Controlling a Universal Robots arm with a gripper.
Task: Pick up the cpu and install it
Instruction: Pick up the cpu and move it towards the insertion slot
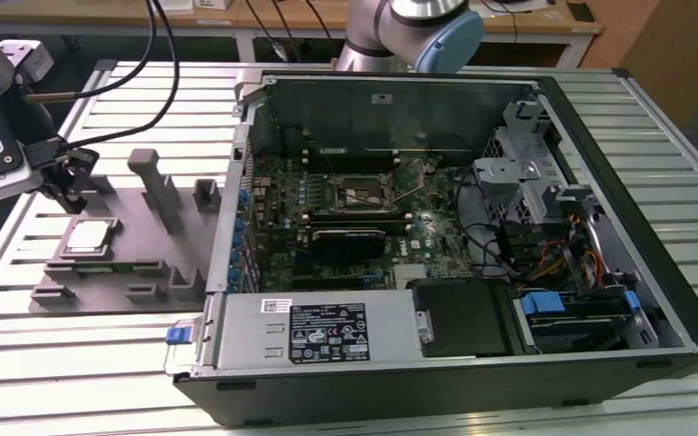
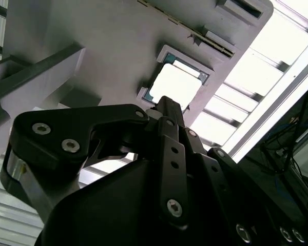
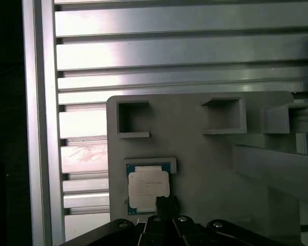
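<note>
The cpu (image 1: pixel 88 238) lies flat in a square pocket of the grey plastic tray (image 1: pixel 155 241), at the exterior view's left; its silvery lid faces up. My gripper (image 1: pixel 70 186) hangs just above the tray, a little behind the cpu and apart from it. In both wrist views the cpu (image 3: pixel 148 187) (image 2: pixel 175 84) sits right beyond the gripper's tip (image 3: pixel 164 204) (image 2: pixel 167 105), with nothing held. The black-framed socket (image 1: pixel 365 193) shows in the middle of the motherboard inside the open computer case (image 1: pixel 592 272).
Upright grey posts (image 1: pixel 145 177) rise from the tray beside the cpu pocket. The case's side wall (image 1: pixel 237 200) stands between tray and motherboard. Cables (image 1: pixel 143 64) trail from the arm. A second arm's base (image 1: pixel 410 27) stands behind the case on the ribbed metal table (image 1: pixel 70 363).
</note>
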